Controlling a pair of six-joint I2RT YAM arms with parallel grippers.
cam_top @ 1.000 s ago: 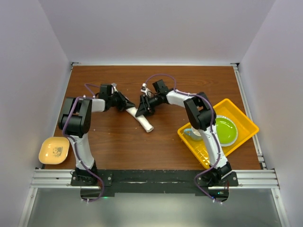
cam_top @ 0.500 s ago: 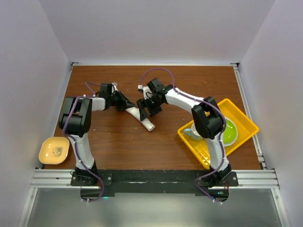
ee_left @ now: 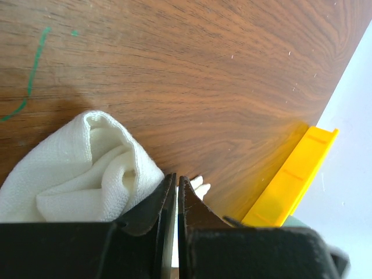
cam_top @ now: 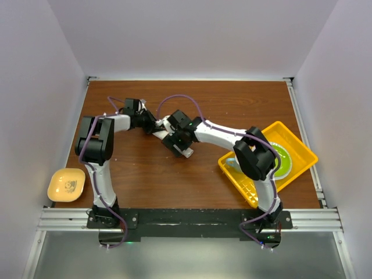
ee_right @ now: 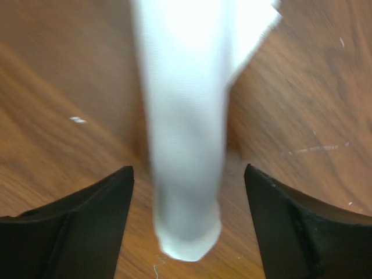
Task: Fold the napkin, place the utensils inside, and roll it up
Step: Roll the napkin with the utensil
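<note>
The napkin (cam_top: 186,153) lies rolled into a slim white tube, slanting across the middle of the brown table. My left gripper (cam_top: 153,127) is at the roll's far-left end. In the left wrist view its jaws stand almost together (ee_left: 176,180) with a sliver of white cloth between them, and the roll's puffy end (ee_left: 87,168) sits just to their left. My right gripper (cam_top: 179,145) is open and straddles the near end of the roll (ee_right: 186,145), one fingertip (ee_right: 125,174) on each side without touching. The utensils are hidden.
A yellow tray (cam_top: 299,139) at the right holds a green plate (cam_top: 279,160) and a cup (cam_top: 232,164); its edge also shows in the left wrist view (ee_left: 290,174). A yellow bowl (cam_top: 65,184) sits on the table's near-left corner. A green line (ee_left: 32,75) marks the wood.
My right gripper has opened wider and slid down the roll toward its near end. The left gripper has edged slightly right, still pinched at the far end.
</note>
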